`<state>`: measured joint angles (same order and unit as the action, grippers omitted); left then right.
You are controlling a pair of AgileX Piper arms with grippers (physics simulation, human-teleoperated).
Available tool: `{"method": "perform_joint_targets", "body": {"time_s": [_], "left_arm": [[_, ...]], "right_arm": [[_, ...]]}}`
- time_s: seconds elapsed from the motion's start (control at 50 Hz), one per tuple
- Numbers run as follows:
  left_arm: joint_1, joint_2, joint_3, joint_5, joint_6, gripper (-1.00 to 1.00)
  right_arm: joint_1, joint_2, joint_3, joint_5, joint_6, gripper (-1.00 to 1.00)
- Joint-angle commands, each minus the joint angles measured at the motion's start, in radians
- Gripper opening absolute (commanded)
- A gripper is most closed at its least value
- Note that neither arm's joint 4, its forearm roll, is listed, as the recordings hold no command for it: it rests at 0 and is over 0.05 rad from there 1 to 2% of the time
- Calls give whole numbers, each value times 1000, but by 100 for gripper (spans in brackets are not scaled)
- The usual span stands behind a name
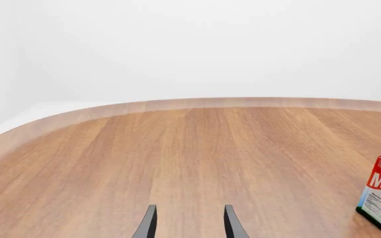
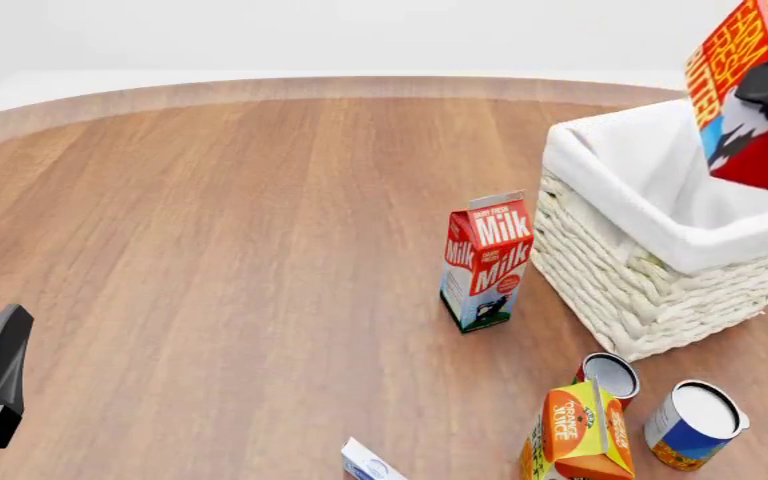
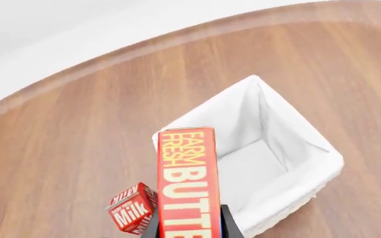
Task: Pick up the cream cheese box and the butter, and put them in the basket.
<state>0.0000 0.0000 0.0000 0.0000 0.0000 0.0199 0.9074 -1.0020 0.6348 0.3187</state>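
We note the right gripper point(image 3: 189, 229) clamps the red-and-orange "BUTTER" box point(image 2: 754, 95), tilted above the white woven wicker basket point(image 2: 624, 275), long axis pointing down toward its lined cavity. Left gripper point(image 1: 188, 223) parted, holding nothing.

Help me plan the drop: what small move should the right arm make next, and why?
Probably lower the butter a little, then release. The right gripper holds it above the basket, whose lined floor looks bare, so it should land inside.

I see smooth wood-grain table point(image 2: 224, 250), rough woven wicker basket point(image 2: 624, 290) with white cloth lining, printed butter point(image 3: 187, 183) box.
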Motion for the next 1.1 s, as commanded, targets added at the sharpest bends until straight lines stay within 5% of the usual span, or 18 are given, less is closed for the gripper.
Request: {"method": "perform_joint_targets", "body": {"time_s": [0.02,0.6,1.1], "left_arm": [[0,0,0,0,0,100],[0,0,0,0,0,100],[0,0,0,0,0,100]], "right_arm": [[-43,15,-13,46,27,-100],[-12,16,-7,60,74,-100],[-28,114,20,-41,79,-100]]}}
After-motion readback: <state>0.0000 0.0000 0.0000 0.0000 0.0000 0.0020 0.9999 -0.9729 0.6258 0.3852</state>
